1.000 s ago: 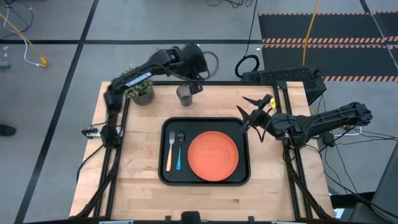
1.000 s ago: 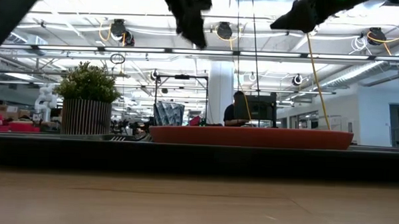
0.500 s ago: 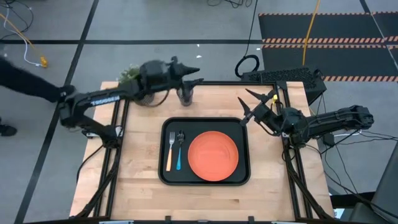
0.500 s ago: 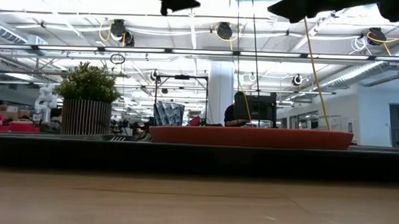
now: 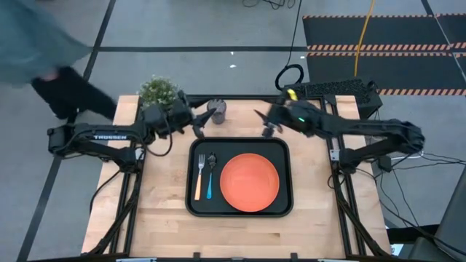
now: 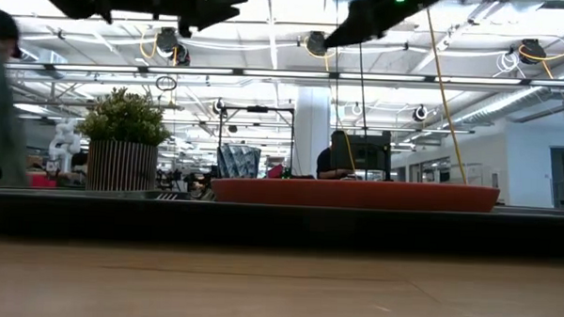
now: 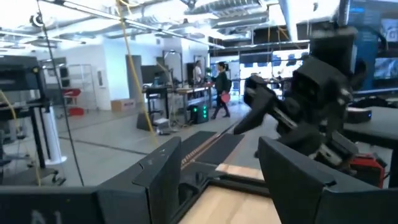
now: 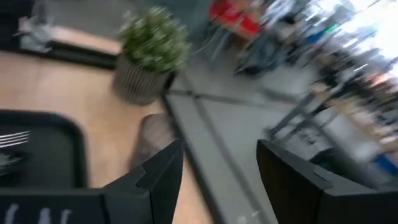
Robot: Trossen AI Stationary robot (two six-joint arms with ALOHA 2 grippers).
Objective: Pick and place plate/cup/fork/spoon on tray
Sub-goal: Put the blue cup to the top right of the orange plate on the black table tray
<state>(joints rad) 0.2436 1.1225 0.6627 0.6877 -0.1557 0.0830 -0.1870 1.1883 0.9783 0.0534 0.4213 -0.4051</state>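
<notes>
**Cup outstanding; both end effectors near it, empty**

**High view.** The tray [image 5: 191,175] lies mid-tabletop [image 5: 160,218]. On it the plate [image 5: 250,182] fills the right half; the fork [image 5: 199,177] and spoon [image 5: 210,176] lie side by side in the left half, near but apart, long axes running front to back of the tabletop, metal ends toward the far edge, handles toward the near edge. The cup [image 5: 216,111] stands upright off the tray, just beyond its far rim. The left end effector [image 5: 197,122] sits just beside the cup, on the side of the plant [image 5: 158,92]; its fingers look parted, with nothing between them. The right end effector [image 5: 265,124] hovers over the tray's far right corner, apart from the cup, fingers spread and empty. A blurred person is at the upper left, beyond the tabletop.

**Low view.** The plate's rim [image 6: 356,193] rises above the tray's rim; the cup [image 6: 238,162] stands behind, beside the plant. Both arms pass overhead.

**Left wrist view.** The left fingers [image 7: 163,171] are well apart, nothing held; the right arm shows close ahead.

**Right wrist view.** The right fingers [image 8: 163,174] are wide apart, empty; the cup [image 8: 152,140] lies ahead, blurred, the plant beyond it.

**Risks (judgement).** Both arms converge on one cup, so they may collide. A finger striking the light tumbler's side could tip it or push it off the far edge. The left arm's swing could also catch the plant.
</notes>
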